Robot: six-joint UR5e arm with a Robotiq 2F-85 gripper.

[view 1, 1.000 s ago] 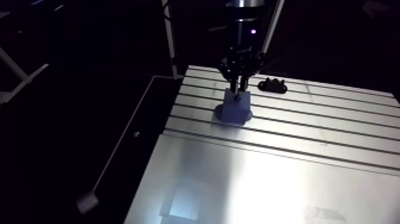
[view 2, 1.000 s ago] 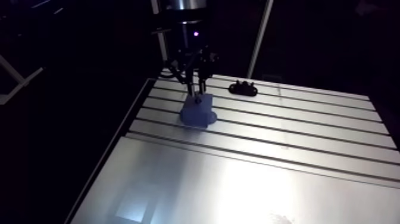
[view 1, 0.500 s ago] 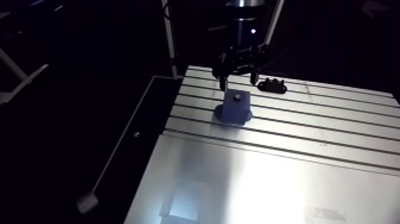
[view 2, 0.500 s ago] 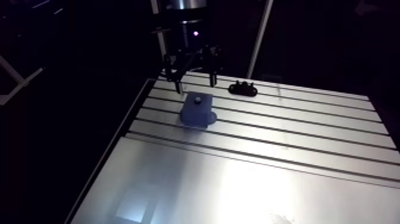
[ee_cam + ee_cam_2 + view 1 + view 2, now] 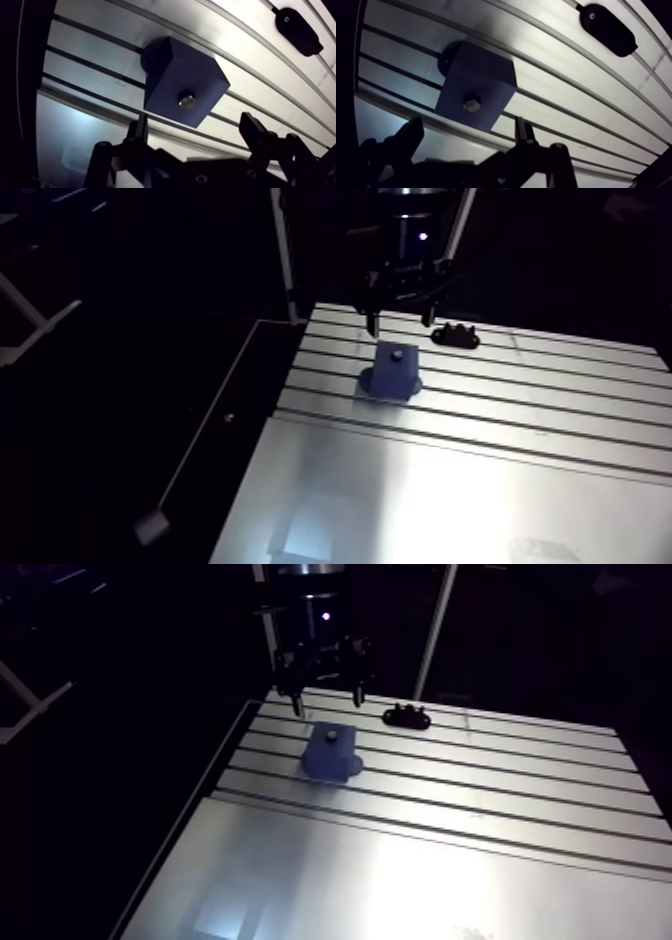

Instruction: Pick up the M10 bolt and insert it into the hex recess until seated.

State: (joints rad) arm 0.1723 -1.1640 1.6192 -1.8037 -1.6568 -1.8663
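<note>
Above the blue block (image 5: 172, 75), my claw (image 5: 400, 321) hangs wide open and holds nothing. The M10 bolt (image 5: 187, 101) sits in the block's top face, beneath the gap between my fingers. The block stands on the slotted surface (image 5: 520, 488).

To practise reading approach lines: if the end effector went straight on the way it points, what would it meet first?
Most likely the blue block, bolt head in its top, under the open end effector; its fingers might straddle it, depth being unclear.
</note>
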